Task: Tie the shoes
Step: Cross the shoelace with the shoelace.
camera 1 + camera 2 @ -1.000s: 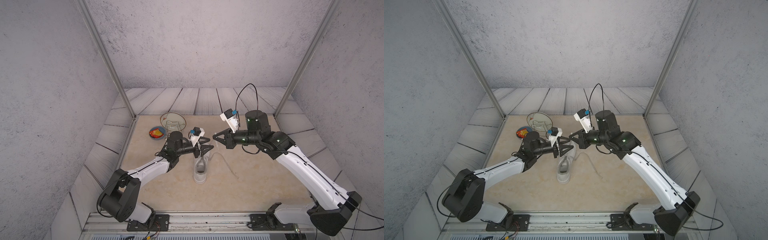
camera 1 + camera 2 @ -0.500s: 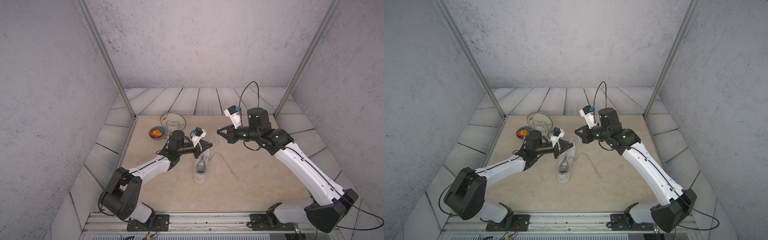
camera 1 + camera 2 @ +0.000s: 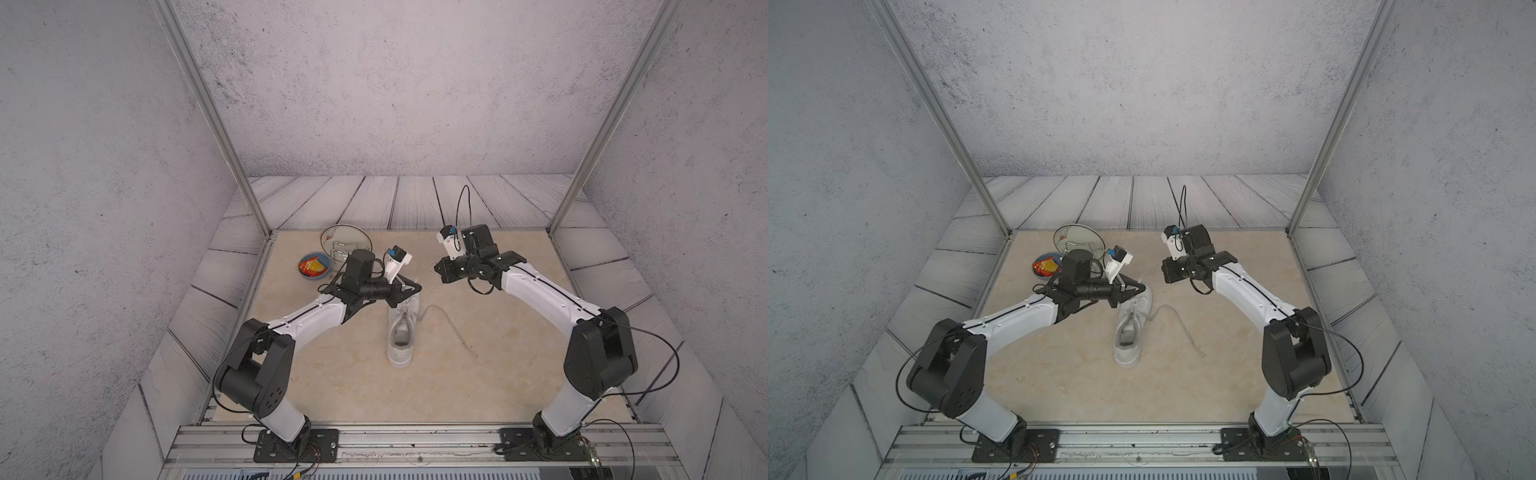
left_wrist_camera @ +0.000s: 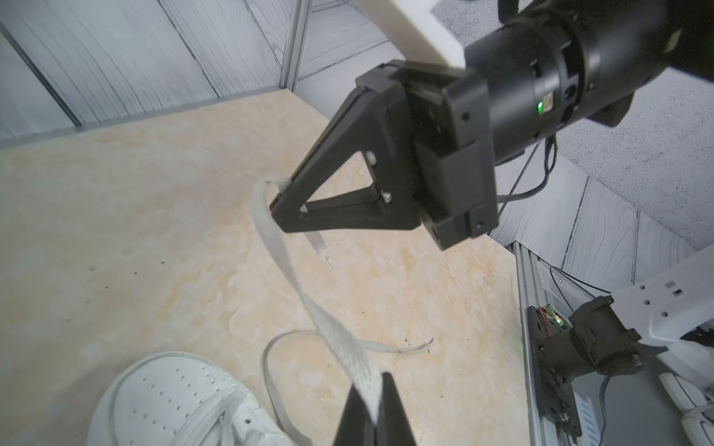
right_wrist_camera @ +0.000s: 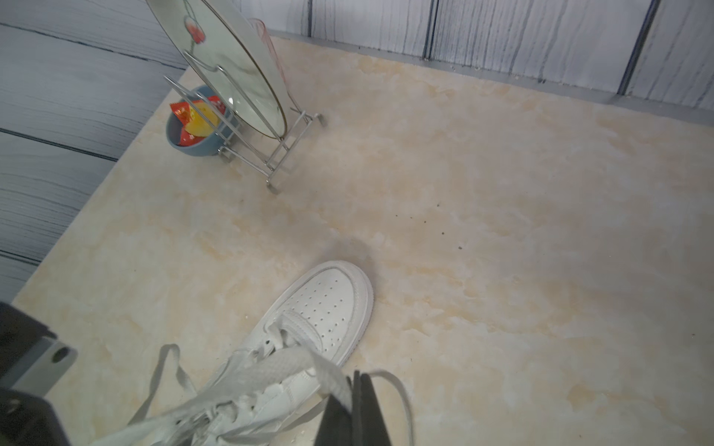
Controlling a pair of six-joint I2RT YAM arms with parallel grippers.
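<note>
- You are looking at the all-white low-top leather sneaker (image 3: 401, 332) in both top views. It is lying on the beige marbled tabletop (image 3: 332, 374) at the centre of the frame, toe pointing to the upper edge and heel to the lower edge.
- Your left gripper (image 3: 417, 286) is hovering well above the toe with its jaws pinched together. The left wrist view shows them clamping a flat white lace (image 4: 301, 293).
- Your right gripper (image 4: 279, 199) is hanging up and to the right of the toe in the top views, apart from the shoe. Its jaws are pressed tight on what looks like that same lace, near its free end; a short tail is dangling below the fingers.
- The strand is running slack between your two grippers, not taut.
- The other white lace (image 4: 405, 350) is lying loose on the tabletop, trailing toward the lower right of the top views; nothing is touching it.
- I am judging that you are at an early step: no knot or bow is showing over the tongue, and you are gathering one lace in both grippers, probably to shape a loop or hand it over.
- The next move is calling for a firm pinch near the shoe while the far gripper folds the strand; a hard pull is likely to drag the light sneaker; the loose lace is waiting to be picked up.
</note>
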